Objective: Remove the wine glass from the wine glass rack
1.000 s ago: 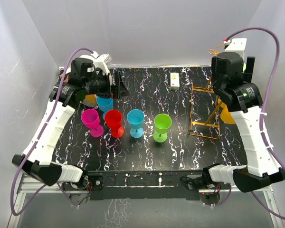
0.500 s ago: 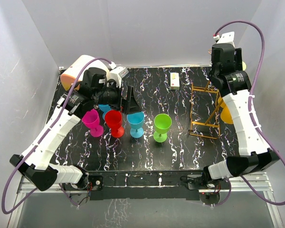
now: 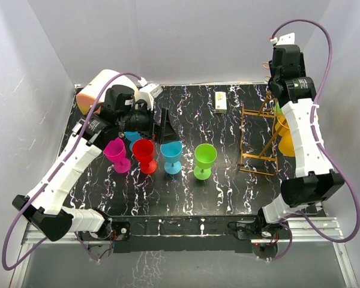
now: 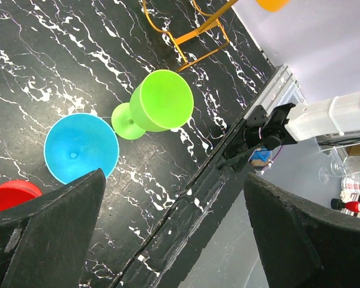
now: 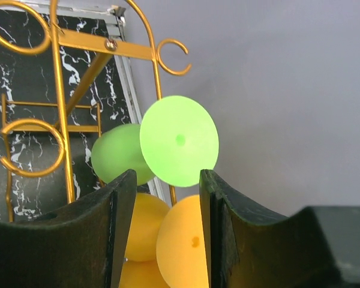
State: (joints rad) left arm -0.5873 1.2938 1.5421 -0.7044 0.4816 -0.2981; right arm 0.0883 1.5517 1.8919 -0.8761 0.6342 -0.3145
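The wine glass rack of thin orange-gold wire stands at the right of the table; its curled loops show in the right wrist view. A green glass and an orange glass hang upside down on it, feet toward the camera. The orange glass also shows from above. My right gripper is partly closed, its fingers on either side of the gap just below the green glass's foot and not touching it; from above it is raised at the back right. My left gripper is open and empty above the standing cups.
Pink, red, blue and green glasses stand in a row mid-table, with another blue one behind. A cream-and-orange drum sits at the back left and a small white box at the back.
My right arm has lowered a little and swung back toward the rack's top. My left arm moved right over the cups early on, then held still.
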